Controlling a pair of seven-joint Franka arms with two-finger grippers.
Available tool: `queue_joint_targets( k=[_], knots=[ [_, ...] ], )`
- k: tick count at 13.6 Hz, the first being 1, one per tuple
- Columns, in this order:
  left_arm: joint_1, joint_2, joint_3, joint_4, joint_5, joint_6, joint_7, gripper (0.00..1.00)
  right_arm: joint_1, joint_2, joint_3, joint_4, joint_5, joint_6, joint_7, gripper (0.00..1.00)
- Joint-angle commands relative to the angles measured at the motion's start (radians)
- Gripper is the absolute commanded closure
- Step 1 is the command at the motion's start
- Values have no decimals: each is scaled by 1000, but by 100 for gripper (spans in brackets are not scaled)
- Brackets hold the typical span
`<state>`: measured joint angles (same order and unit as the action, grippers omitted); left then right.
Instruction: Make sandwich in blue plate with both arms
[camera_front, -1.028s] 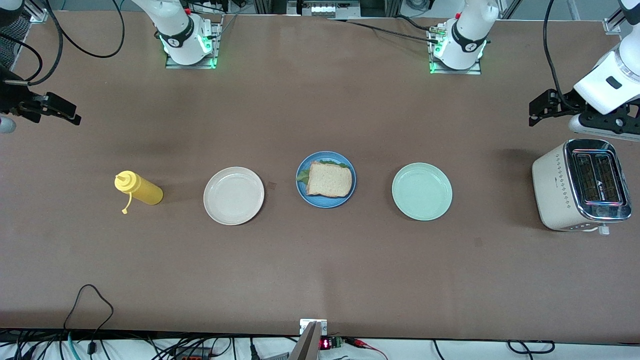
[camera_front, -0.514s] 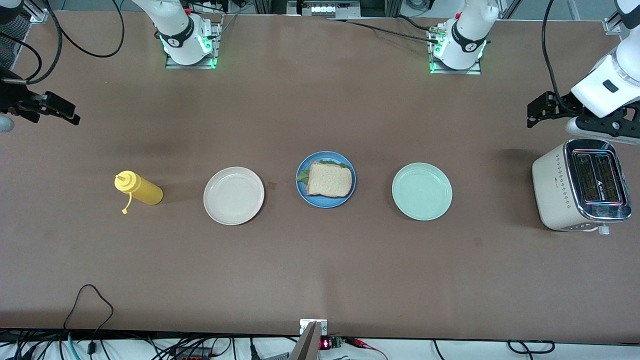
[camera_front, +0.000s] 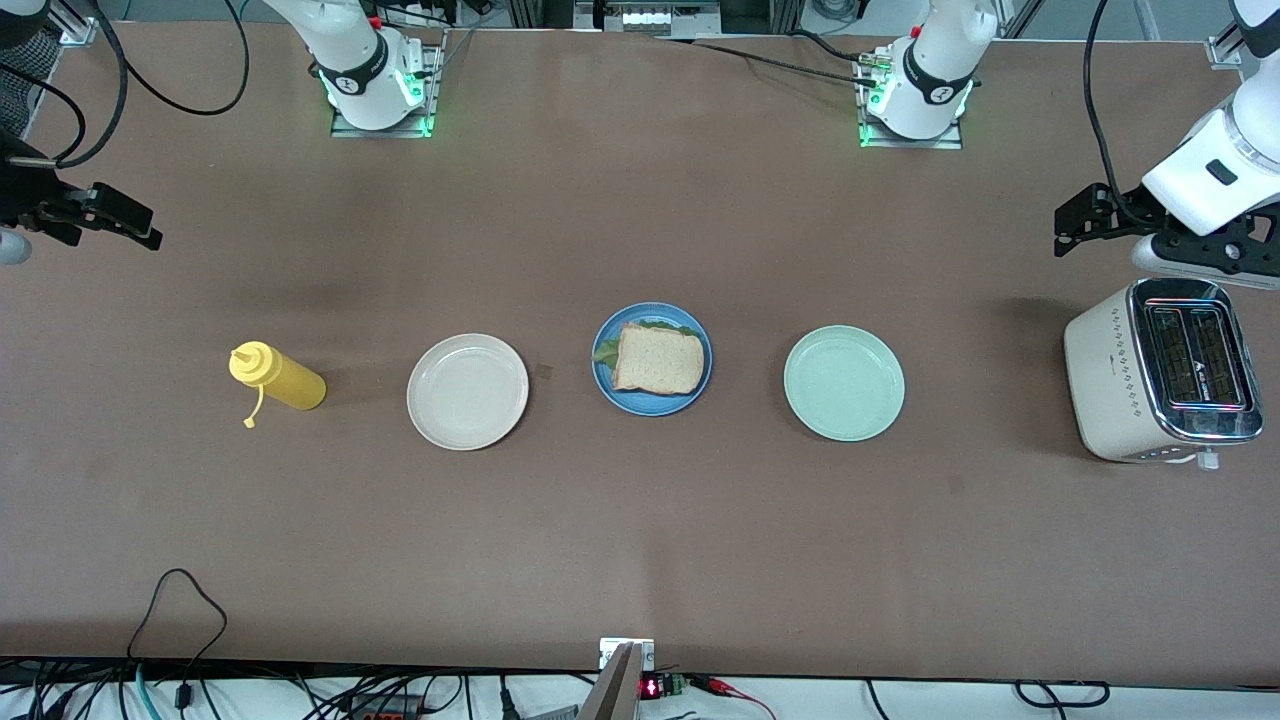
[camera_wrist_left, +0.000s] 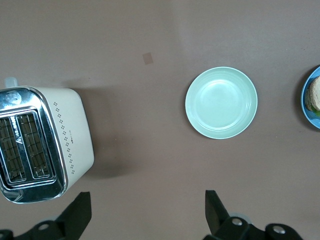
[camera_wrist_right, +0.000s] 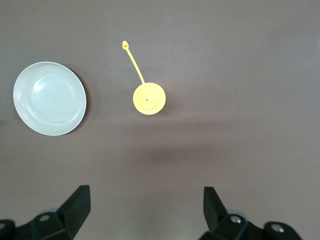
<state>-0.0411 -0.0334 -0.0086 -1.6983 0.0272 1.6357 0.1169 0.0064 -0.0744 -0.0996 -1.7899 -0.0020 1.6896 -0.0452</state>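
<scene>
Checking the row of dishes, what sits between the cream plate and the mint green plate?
In the front view, the blue plate with the sandwich on it lies between the cream plate and the mint-green plate.

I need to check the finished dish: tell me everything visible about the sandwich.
The sandwich lies flat in the round blue plate, between the cream and mint plates. Its top is a tan, square bread slice with a browner crust; ruffled green lettuce peeks out at two edges. Any lower slice is hidden. Nothing but the plate touches it.
</scene>
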Motion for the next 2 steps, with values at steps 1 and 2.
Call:
queue_joint_targets(
  k=[1, 2],
  knots=[
    [1, 17, 1, 35, -10, -27, 1, 0, 4, -28, 3, -23, -9, 9, 7, 0],
    [1, 17, -1, 35, -10, -27, 0, 0, 4, -28, 3, -23, -9, 7, 7, 0]
  ],
)
